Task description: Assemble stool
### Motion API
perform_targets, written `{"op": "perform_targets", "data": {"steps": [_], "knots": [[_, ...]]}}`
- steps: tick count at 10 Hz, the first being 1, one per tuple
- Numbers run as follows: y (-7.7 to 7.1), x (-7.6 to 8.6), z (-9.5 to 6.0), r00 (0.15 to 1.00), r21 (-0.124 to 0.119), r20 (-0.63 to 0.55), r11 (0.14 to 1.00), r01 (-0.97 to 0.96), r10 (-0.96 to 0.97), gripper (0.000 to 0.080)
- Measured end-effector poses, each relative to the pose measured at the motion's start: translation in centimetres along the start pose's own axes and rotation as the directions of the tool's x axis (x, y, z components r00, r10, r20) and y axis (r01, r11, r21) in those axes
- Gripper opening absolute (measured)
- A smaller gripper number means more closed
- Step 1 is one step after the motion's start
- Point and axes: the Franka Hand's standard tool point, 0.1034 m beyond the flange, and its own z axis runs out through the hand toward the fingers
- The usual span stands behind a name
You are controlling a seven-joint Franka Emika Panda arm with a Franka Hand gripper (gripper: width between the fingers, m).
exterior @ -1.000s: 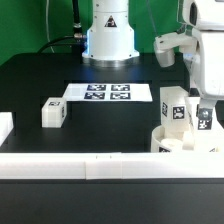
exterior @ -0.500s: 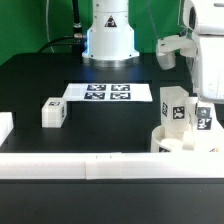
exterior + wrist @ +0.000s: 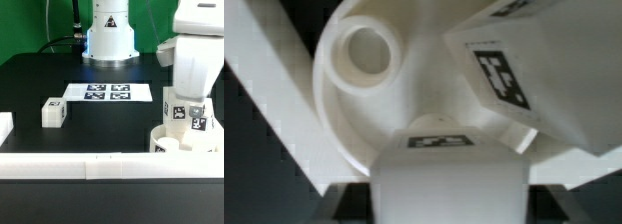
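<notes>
The white ring-shaped seat (image 3: 170, 140) lies at the exterior view's right, against the front rail. One tagged leg (image 3: 177, 110) stands upright on it. My gripper (image 3: 200, 108) is shut on a second leg (image 3: 198, 123) and holds it upright over the seat beside the first. In the wrist view the held leg (image 3: 446, 175) sits between my dark fingers (image 3: 345, 200), above the seat (image 3: 349, 110) with an open round socket (image 3: 367, 50); the standing leg (image 3: 509, 75) is close beside it. A third leg (image 3: 52, 112) lies loose on the table at the left.
The marker board (image 3: 108, 92) lies flat mid-table in front of the robot base (image 3: 108, 35). A long white rail (image 3: 90, 166) runs along the front edge. Another white piece (image 3: 4, 127) shows at the left edge.
My arm is still over the seat. My gripper has turned slightly in place.
</notes>
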Motion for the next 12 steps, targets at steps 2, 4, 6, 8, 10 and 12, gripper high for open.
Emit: {"op": "perform_targets", "data": {"steps": [2, 4, 6, 8, 10, 12], "knots": [[-0.2, 0.1, 0.0, 0.971, 0.008, -0.002, 0.971, -0.237, 0.237, 0.0337], [-0.5, 0.3, 0.1, 0.872, 0.024, -0.007, 0.872, -0.488, 0.489, 0.0337], [-0.5, 0.4, 0.1, 0.781, 0.028, -0.003, 0.781, -0.624, 0.624, 0.0337], [-0.6, 0.4, 0.1, 0.686, 0.031, 0.001, 0.685, -0.728, 0.728, 0.0337], [-0.7, 0.6, 0.1, 0.559, 0.037, 0.004, 0.558, -0.829, 0.829, 0.0337], [-1.3, 0.9, 0.1, 0.295, 0.058, 0.009, 0.294, -0.954, 0.955, 0.0337]]}}
